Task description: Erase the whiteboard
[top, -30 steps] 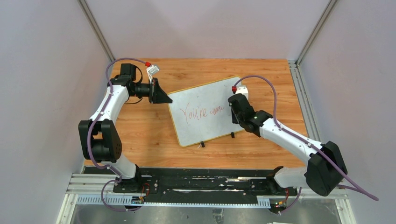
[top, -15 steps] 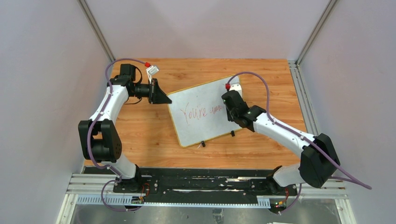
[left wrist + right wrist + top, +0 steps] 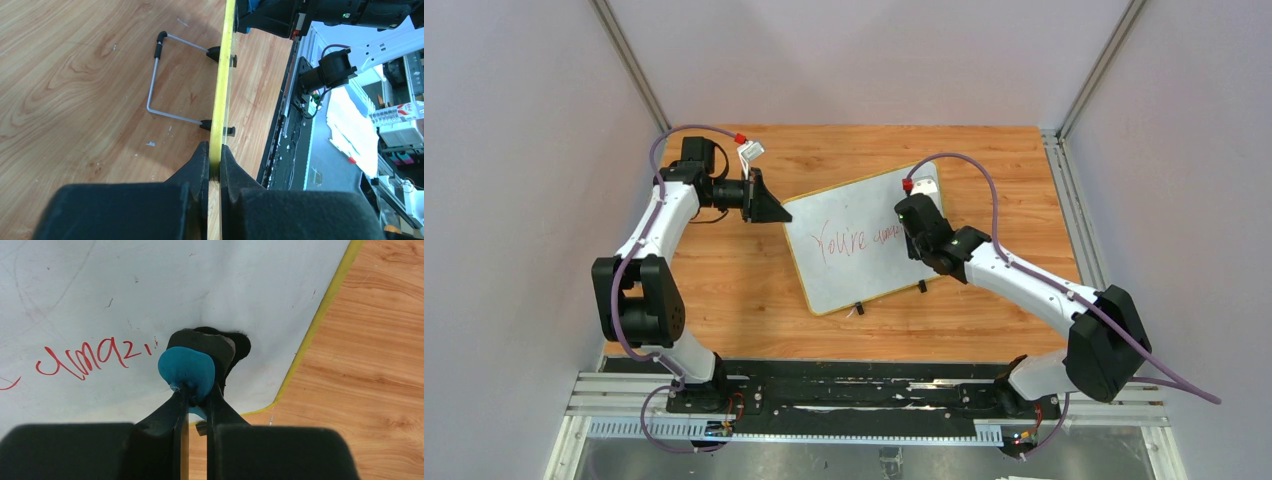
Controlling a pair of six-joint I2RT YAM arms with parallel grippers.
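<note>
- The whiteboard point(image 3: 854, 270) lies askew in the middle of the counter point(image 3: 724, 280), ahead of both arm bases.
- The left end effector point(image 3: 214, 150) sits at its far left corner, the rim between its fingers.
- The right end effector point(image 3: 196, 390) stands over the board's right part, with the eraser point(image 3: 186, 371) on the surface just right of the writing point(image 3: 844, 240).
- A wire stand point(image 3: 157, 80) joins the near edge, on the counter side.

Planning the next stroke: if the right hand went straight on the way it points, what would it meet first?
The whiteboard: the right hand, shut on the blue eraser, points at its white face, and the eraser's pad seems already against it. The red writing lies off to the side.
</note>
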